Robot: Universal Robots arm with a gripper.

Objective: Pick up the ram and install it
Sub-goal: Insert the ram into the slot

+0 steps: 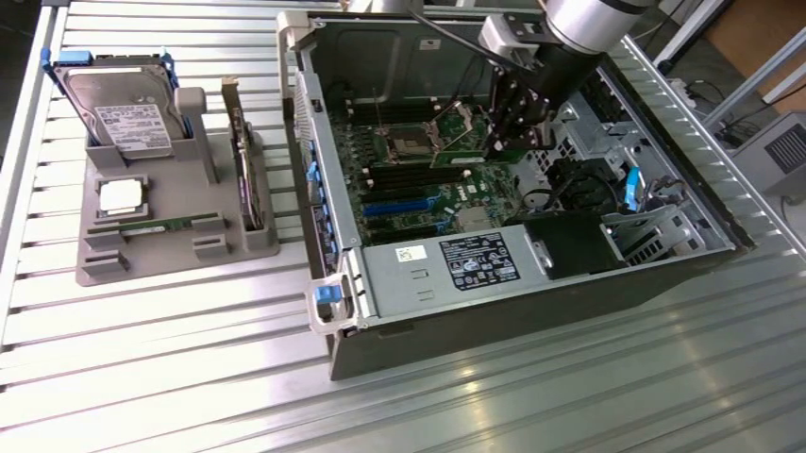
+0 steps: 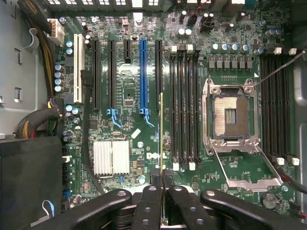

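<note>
My gripper point(image 1: 511, 142) is down inside the open computer case point(image 1: 330, 189), over the motherboard point(image 1: 428, 189). It is shut on the ram point(image 1: 459, 143), a slim green stick held on edge above the board. In the wrist view the ram point(image 2: 161, 129) shows edge-on as a thin line running out from between the black fingers point(image 2: 149, 201). It hangs just beside the bank of black memory slots point(image 2: 184, 105), between them and the blue expansion slot point(image 2: 142, 76). It stands clear of the slots, not seated in one.
The CPU socket point(image 2: 230, 115) stands with its frame open beside more memory slots point(image 2: 276, 105). Black cables point(image 2: 38, 120) and the power supply point(image 1: 466, 269) crowd the case. On the exterior view's left, a grey stand point(image 1: 139, 255) holds a hard drive point(image 1: 120, 109), a silver CPU point(image 1: 123, 193) and an expansion card point(image 1: 252, 179).
</note>
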